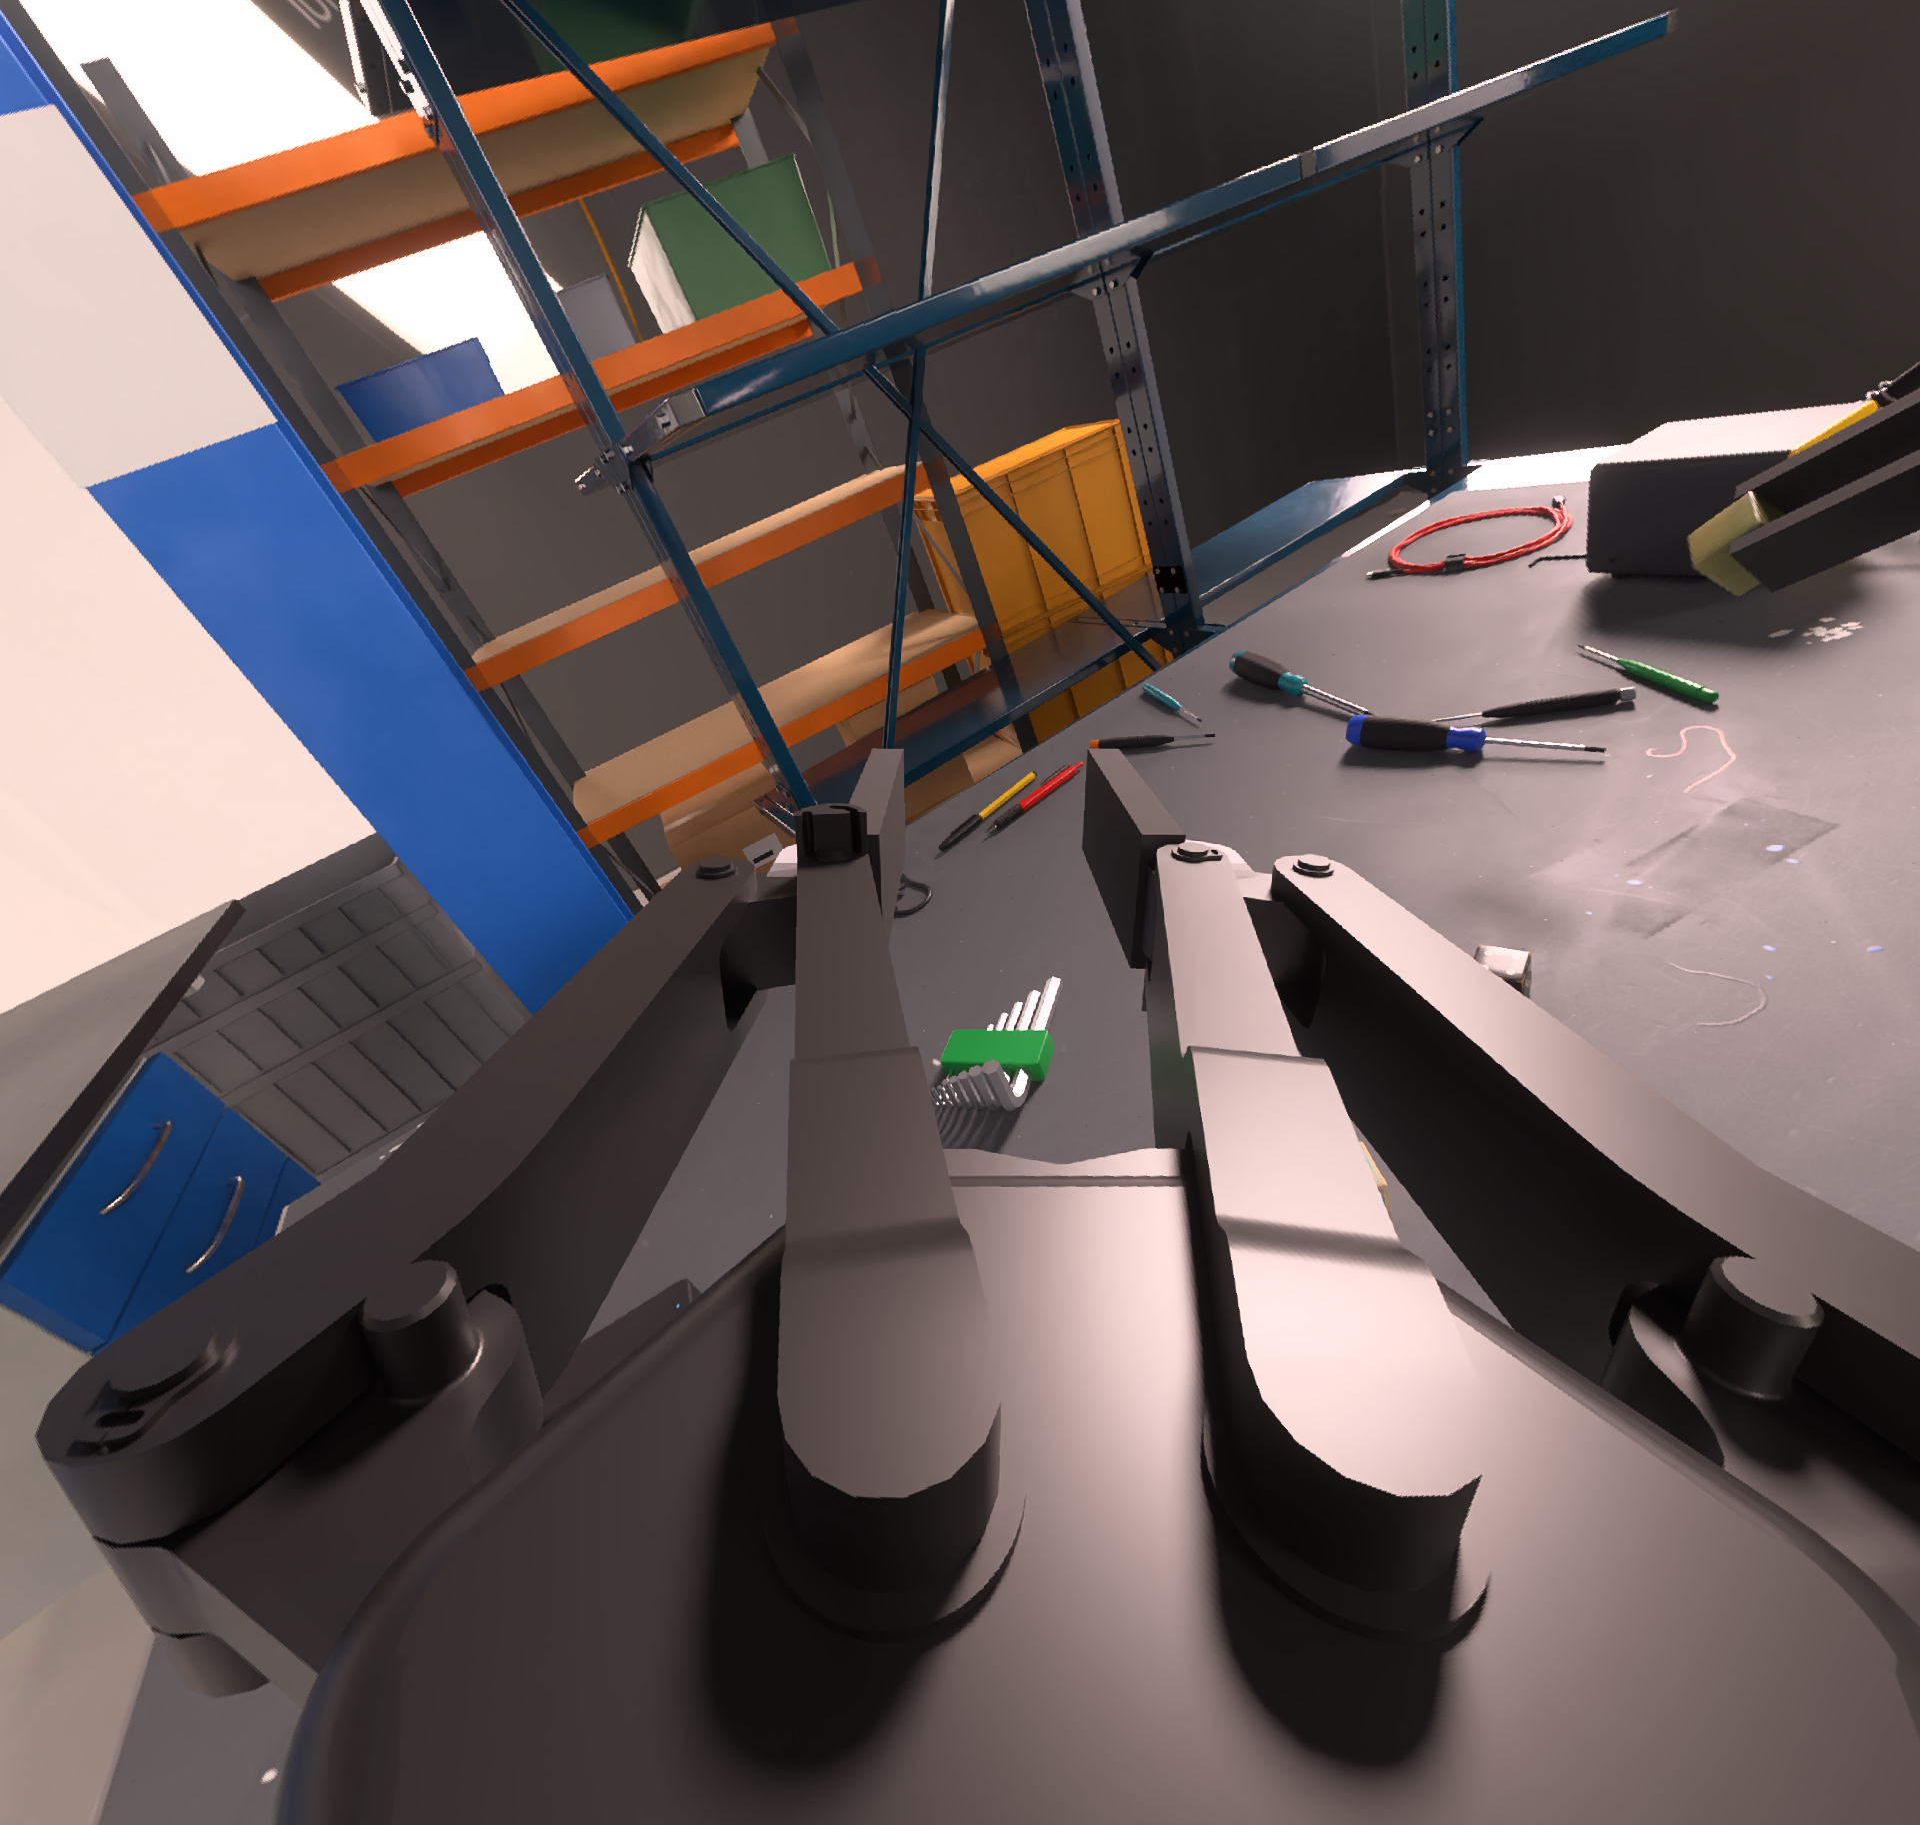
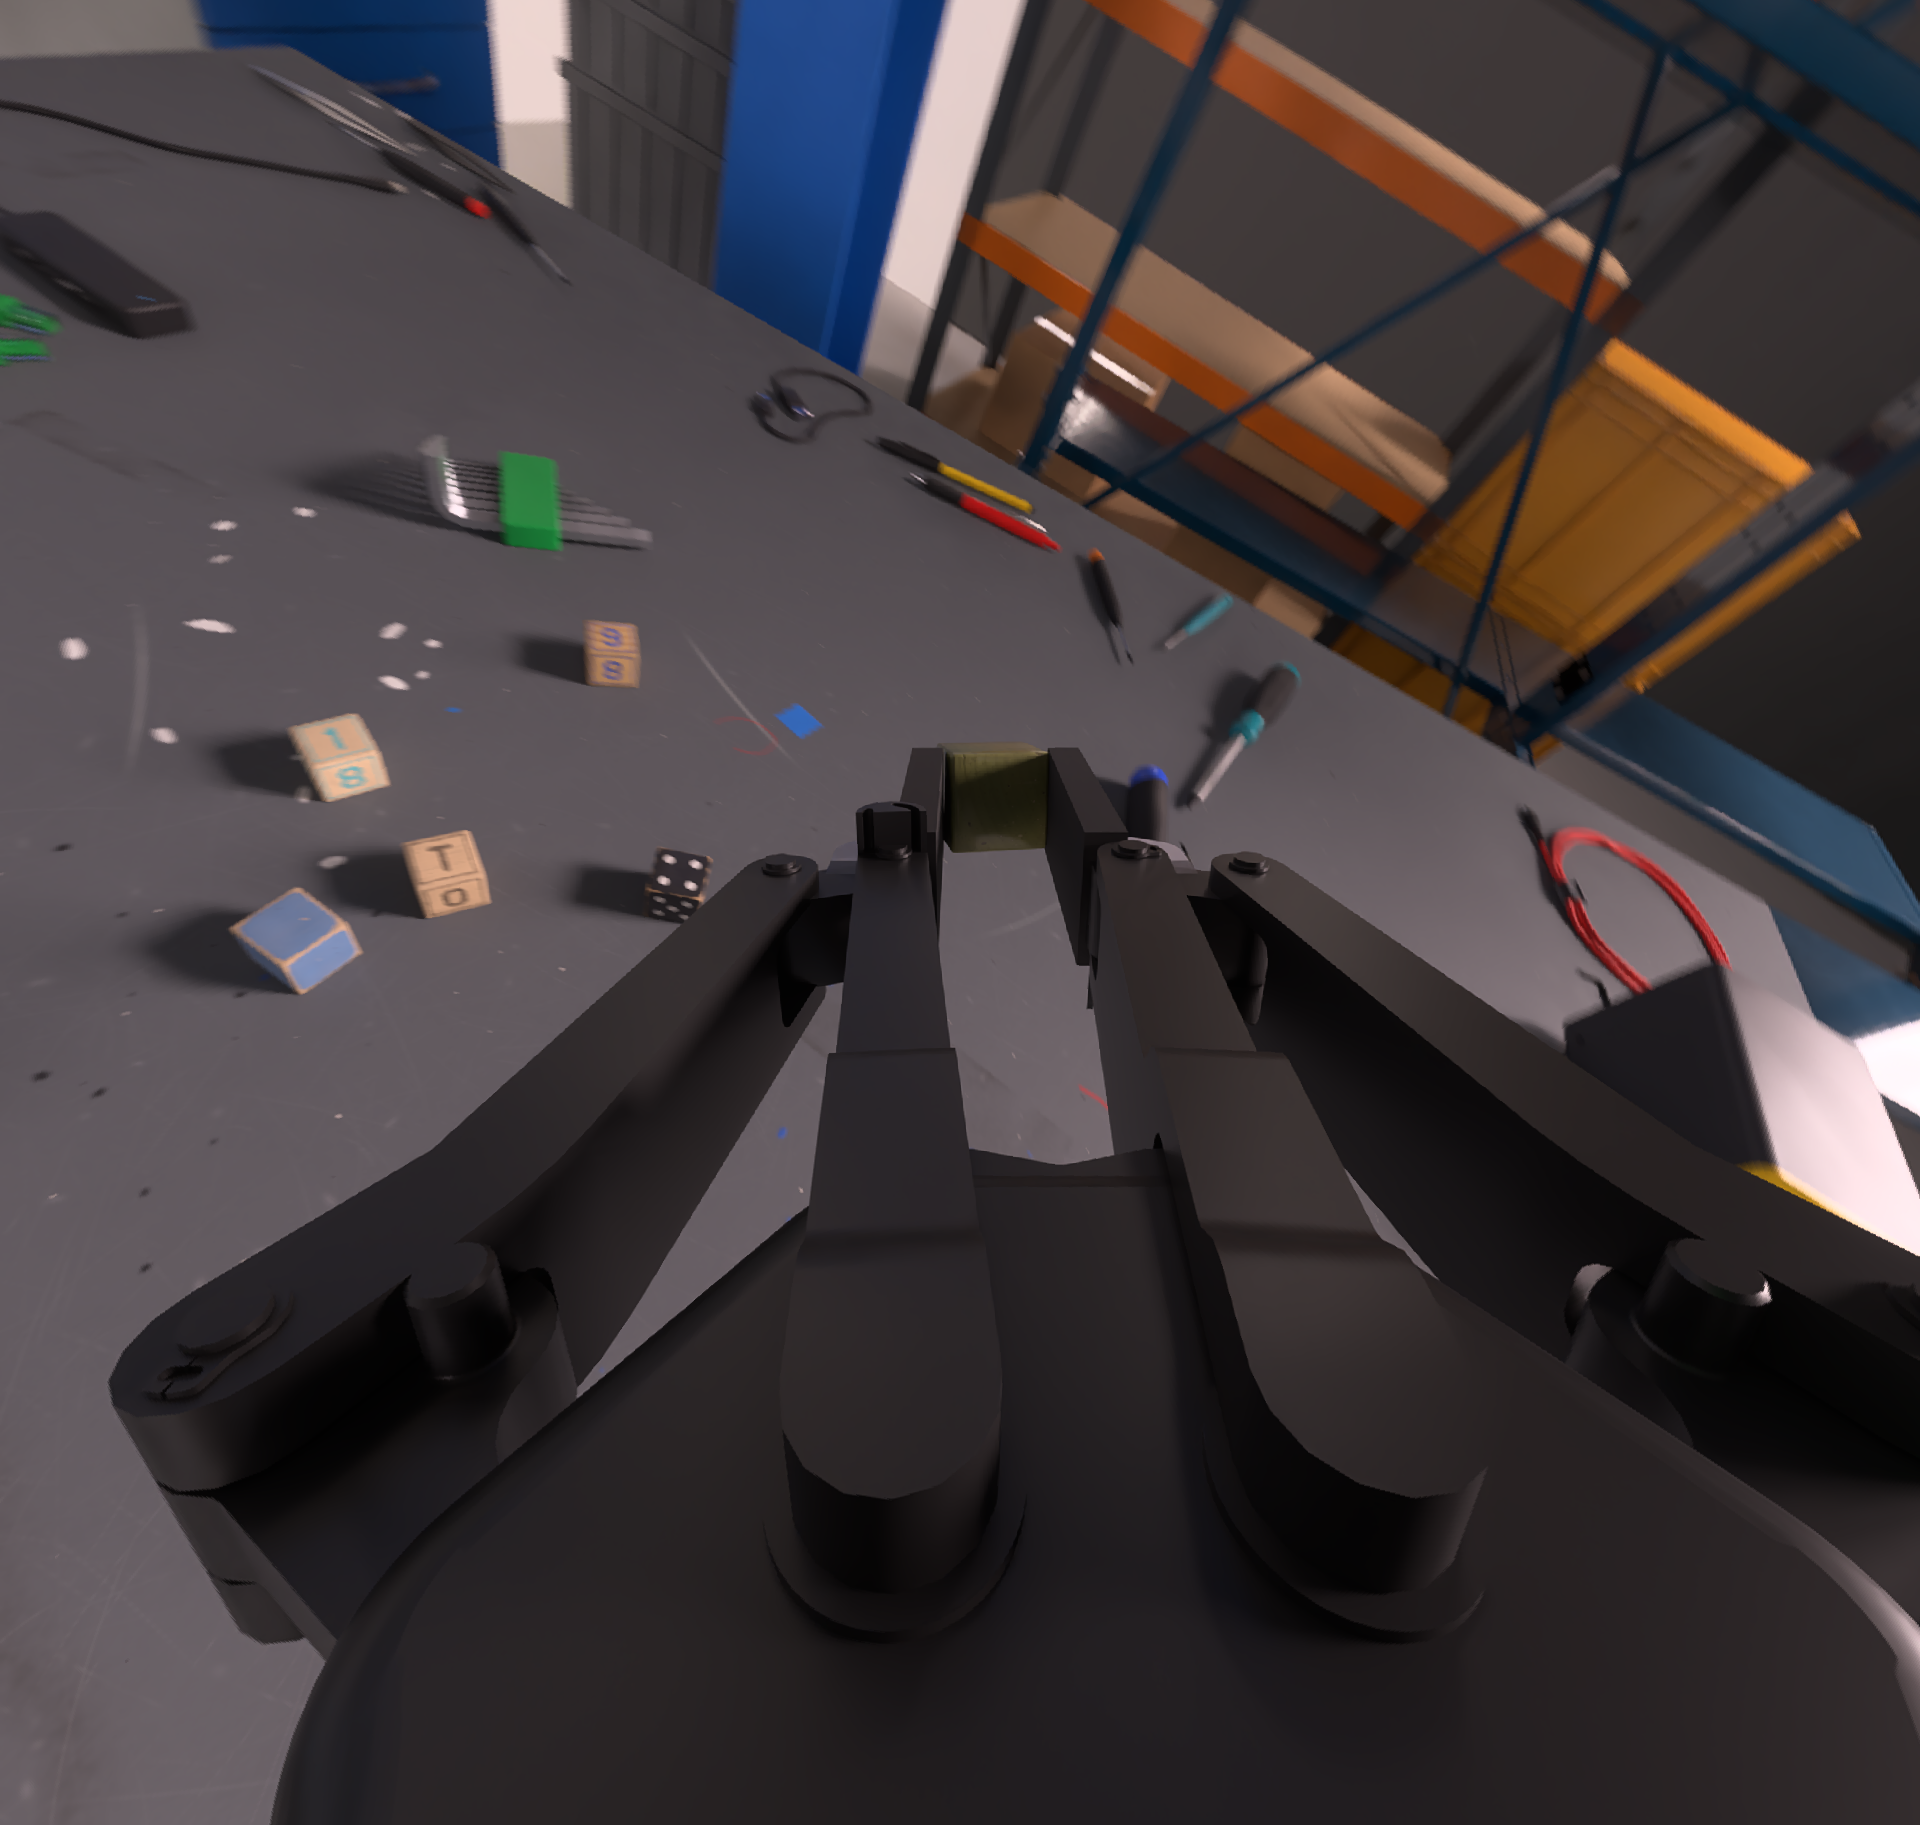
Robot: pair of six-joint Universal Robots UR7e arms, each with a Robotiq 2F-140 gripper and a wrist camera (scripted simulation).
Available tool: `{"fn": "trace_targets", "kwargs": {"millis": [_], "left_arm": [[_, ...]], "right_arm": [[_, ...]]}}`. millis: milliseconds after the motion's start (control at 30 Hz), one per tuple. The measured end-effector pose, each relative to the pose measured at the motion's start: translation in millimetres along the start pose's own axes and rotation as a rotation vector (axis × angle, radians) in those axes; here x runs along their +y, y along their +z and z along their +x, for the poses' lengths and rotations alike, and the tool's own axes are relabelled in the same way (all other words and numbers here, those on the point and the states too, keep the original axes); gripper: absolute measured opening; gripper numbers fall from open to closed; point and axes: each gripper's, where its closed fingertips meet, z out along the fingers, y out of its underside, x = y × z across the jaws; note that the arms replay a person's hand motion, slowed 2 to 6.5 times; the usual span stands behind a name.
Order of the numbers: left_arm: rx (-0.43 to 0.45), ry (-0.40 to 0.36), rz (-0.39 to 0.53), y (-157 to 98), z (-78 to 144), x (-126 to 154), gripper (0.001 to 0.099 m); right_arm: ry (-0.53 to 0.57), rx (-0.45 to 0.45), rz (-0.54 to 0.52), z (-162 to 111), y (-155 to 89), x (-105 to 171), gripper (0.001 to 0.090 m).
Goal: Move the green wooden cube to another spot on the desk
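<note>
Right claw (image 2: 997,788) is pinching the green wooden cube (image 2: 992,801), seemingly just off the counter (image 2: 623,996) for carrying; left claw (image 1: 987,799) sits spread, empty.

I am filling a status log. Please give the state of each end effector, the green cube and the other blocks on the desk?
Right end effector: shut on green wooden cube.
Green wooden cube: held between the fingertips, above the desk.
Left end effector: open, empty.
Blue block: lying tilted on desk.
Black die: resting on desk.
Hex key set: lying flat.
</note>
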Motion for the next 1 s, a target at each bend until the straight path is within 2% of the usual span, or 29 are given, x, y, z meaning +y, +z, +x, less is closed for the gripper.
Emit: {"fn": "trace_targets", "kwargs": {"millis": [167, 500, 733, 1000], "left_arm": [[0.004, 0.005, -0.003, 0, 2, 0, 0.0468], [0.011, 0.016, -0.013, 2, 7, 1, 0.0469], [0.015, 0.023, -0.021, 4, 10, 3, 0.0469], [0.021, 0.031, -0.032, 6, 13, 5, 0.0470]], "right_arm": [[0.104, 0.083, -0.116, 31, 2, 32, 0.0267], [0.275, 0.157, -0.359, 67, 16, 101, 0.0267], [0.367, 0.165, -0.463, 77, 28, 139, 0.0267], [0.455, 0.124, -0.550, 75, 40, 169, 0.0267]]}}
